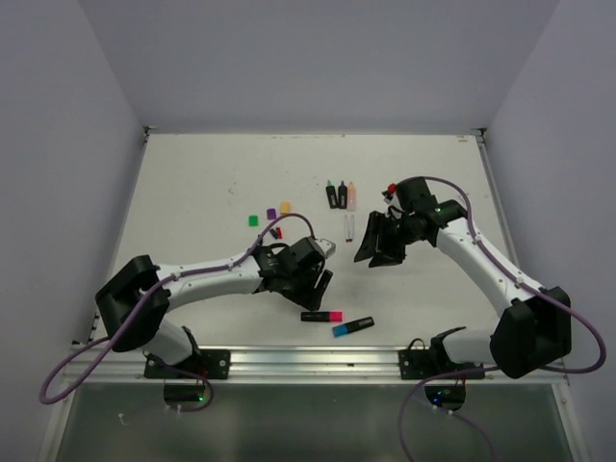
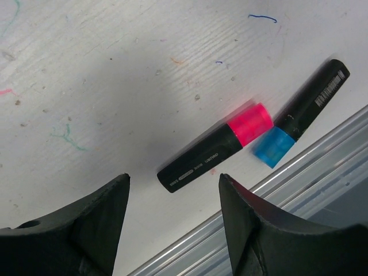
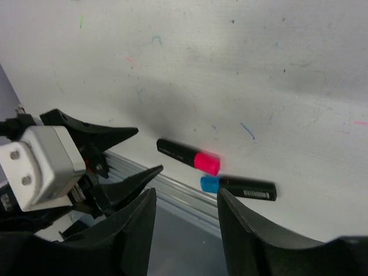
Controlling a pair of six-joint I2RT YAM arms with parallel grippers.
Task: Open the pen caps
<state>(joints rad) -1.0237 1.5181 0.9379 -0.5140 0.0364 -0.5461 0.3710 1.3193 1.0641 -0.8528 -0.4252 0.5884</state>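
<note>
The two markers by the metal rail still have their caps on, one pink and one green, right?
Almost. Both still wear caps, but they are a pink cap and a blue cap, not green; the left wrist view shows it.

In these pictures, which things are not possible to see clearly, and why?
- Top view: the tiny caps are too small; their number and colours are uncertain.
- Top view: the white pens are too small to tell whether they are capped.
- Left wrist view: the print on the pink highlighter is blurred and unreadable.
</note>
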